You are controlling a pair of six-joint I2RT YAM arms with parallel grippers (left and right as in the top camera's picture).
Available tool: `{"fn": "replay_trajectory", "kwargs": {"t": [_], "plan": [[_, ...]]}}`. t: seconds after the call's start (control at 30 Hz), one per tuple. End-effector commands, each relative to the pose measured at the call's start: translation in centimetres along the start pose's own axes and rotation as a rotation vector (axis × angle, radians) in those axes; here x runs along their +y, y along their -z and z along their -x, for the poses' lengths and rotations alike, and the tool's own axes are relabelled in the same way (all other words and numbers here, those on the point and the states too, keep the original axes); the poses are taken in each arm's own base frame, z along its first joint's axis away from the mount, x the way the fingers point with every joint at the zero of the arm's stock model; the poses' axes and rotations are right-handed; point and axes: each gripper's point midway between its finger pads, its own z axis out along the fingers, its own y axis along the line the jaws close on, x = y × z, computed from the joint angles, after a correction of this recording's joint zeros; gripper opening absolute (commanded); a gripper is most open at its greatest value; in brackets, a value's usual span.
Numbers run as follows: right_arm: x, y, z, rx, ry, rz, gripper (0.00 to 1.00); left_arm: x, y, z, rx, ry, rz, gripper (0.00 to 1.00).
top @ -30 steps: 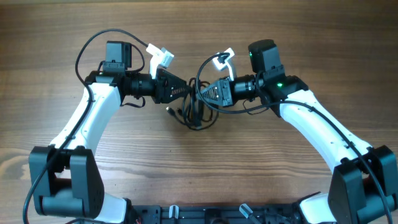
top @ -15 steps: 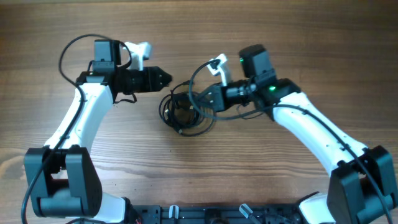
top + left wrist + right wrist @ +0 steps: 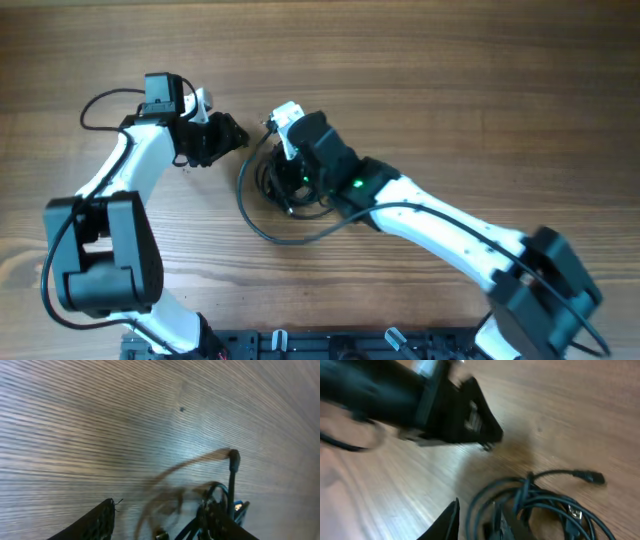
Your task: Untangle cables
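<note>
Overhead, the cables [image 3: 272, 192] sit bunched on the middle of the worktop [image 3: 450, 60] under the right claw [image 3: 292, 172], one loop trailing near and right. Only the right wrist view shows that claw clear of the strands — a plug end [image 3: 590, 477] points right — while the left claw [image 3: 230, 135], left of the bunch, stands spread and empty.

Brown wooden table [image 3: 450, 80], grain running left-right in the overhead view, w/ one small dark speck [image 3: 181, 409] in the wood (clear only in the left wrist view). On it, approx. mid-table & a bit left of centre, lies a bunch of thin black flexible cables [image 3: 275, 192]. The right arm's own cord loops out past the bunch's left side & curves round along the near side, above the wood. A small black plug end [image 3: 590, 477] sticks out at the bunch's edge. Other cords too blurred to sort.
</note>
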Motion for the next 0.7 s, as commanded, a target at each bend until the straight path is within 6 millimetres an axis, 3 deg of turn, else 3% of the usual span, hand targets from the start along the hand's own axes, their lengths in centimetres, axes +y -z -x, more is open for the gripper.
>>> {"fn": "replay_trajectory", "kwargs": {"t": [0.0, 0.13, 0.33, 0.4, 0.5, 0.6, 0.67], "plan": [[-1.9, -3.0, -1.6, 0.033, 0.036, -0.076, 0.27, -0.7, -0.3, -0.3, 0.017, -0.028, -0.045, 0.57], [-3.0, -5.1, -3.3, 0.061, 0.061, -0.103, 0.27, -1.1, -0.4, -0.3, 0.015, -0.041, -0.049, 0.57], [-4.3, -6.3, -5.0, 0.100, 0.062, -0.151, 0.25, -1.6, -0.6, -0.5, 0.017, -0.057, -0.054, 0.58], [-4.7, -6.6, -5.5, 0.110, 0.061, -0.168, 0.15, -1.7, -0.7, -0.5, 0.019, -0.060, -0.054, 0.58], [-4.9, -6.6, -5.5, 0.110, 0.060, -0.173, 0.04, -1.8, -0.7, -0.6, 0.020, -0.061, -0.055, 0.58], [-5.0, -6.1, -5.5, 0.127, 0.036, -0.151, 0.04, -1.8, -0.7, -0.6, 0.021, -0.061, -0.055, 0.57], [-4.0, -5.0, -4.0, 0.116, -0.031, -0.026, 0.04, -2.0, -0.7, -0.7, 0.025, -0.078, -0.070, 0.57]]}}
